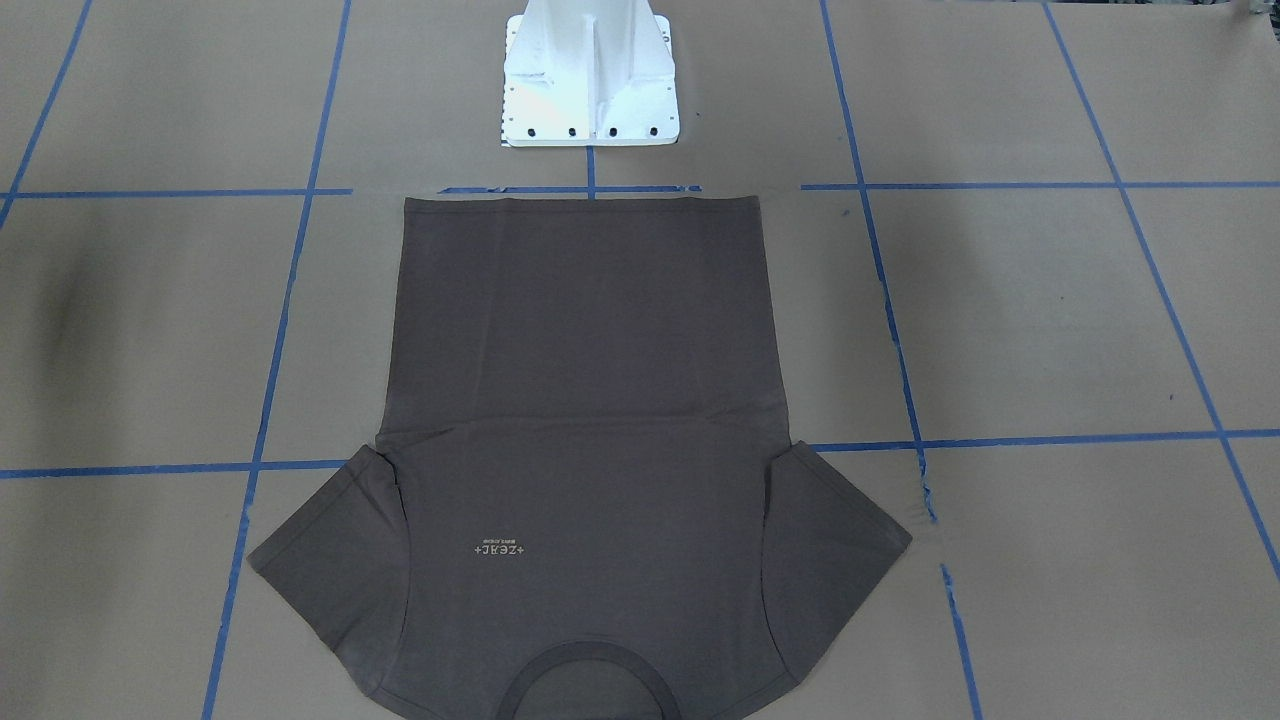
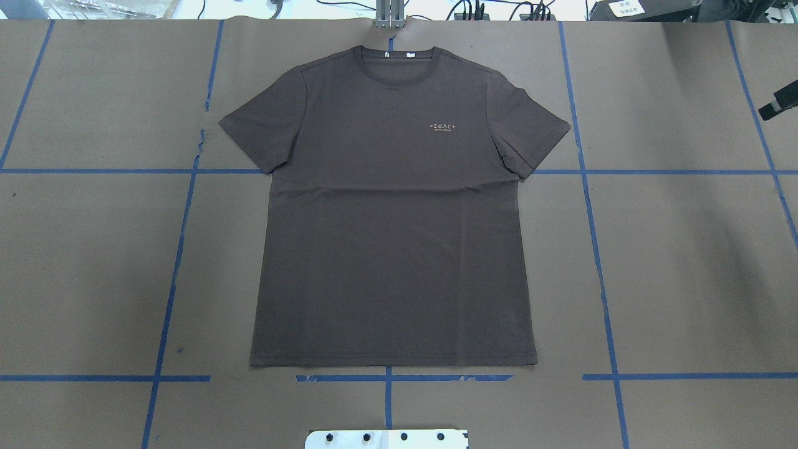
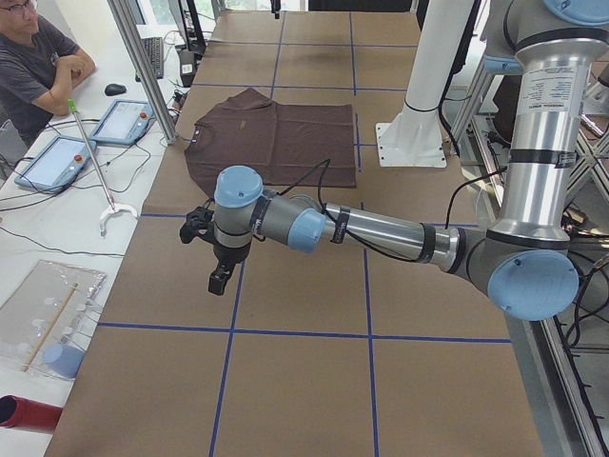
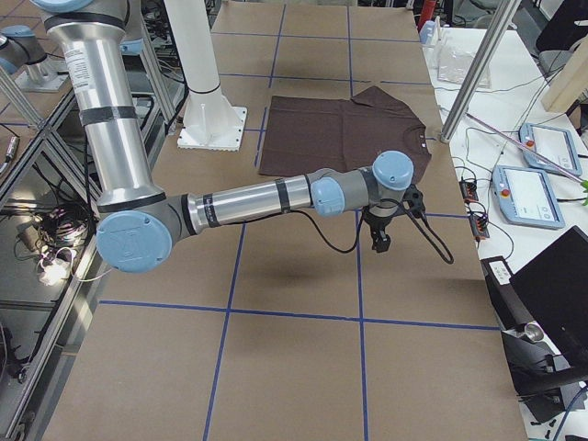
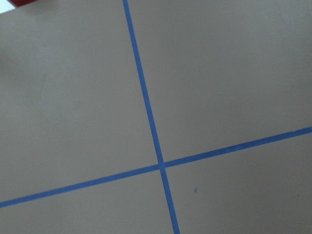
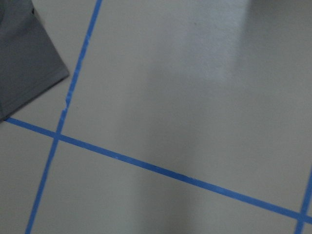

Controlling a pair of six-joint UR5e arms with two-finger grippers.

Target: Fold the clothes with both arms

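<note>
Surface [image 2: 686,262]: brown paper under a grid of blue tape; it carries the shirt and the pedestal.
Shirt [image 2: 393,249]: flat, face up and unfolded, midway between the surface's left and right ends. Its long axis runs from the robot's edge to the far edge. The hem [image 2: 393,363] lies just beyond the pedestal, and the sleeves spread toward the two ends.
Left arm [image 3: 381,228]: stretched high over the surface's left end, well apart from the shirt.
Right arm [image 4: 248,197]: stretched the same way over the right end.
Pedestal [image 1: 590,80]: white, at the robot's edge, in line with the middle of the hem.
Left end effector [image 3: 220,280]: hangs over bare paper with its fingers pointing down and nothing in them. Whether they are apart or together cannot be told. Its wrist view shows a tape cross and no cloth.
Right end effector [image 4: 378,243]: also hangs fingers-down with nothing in them, and again apart or together cannot be told. Its wrist view catches a sleeve corner [image 6: 29,73], so this one is probably the nearer.
Collar [image 1: 590,652]: close to the far edge.
Logo [image 2: 446,126]: small and pale, on the chest.
Next move: folding has not begun. The shirt lies inward from both end effectors, so each arm likely has to travel toward the middle to reach its own sleeve.
</note>
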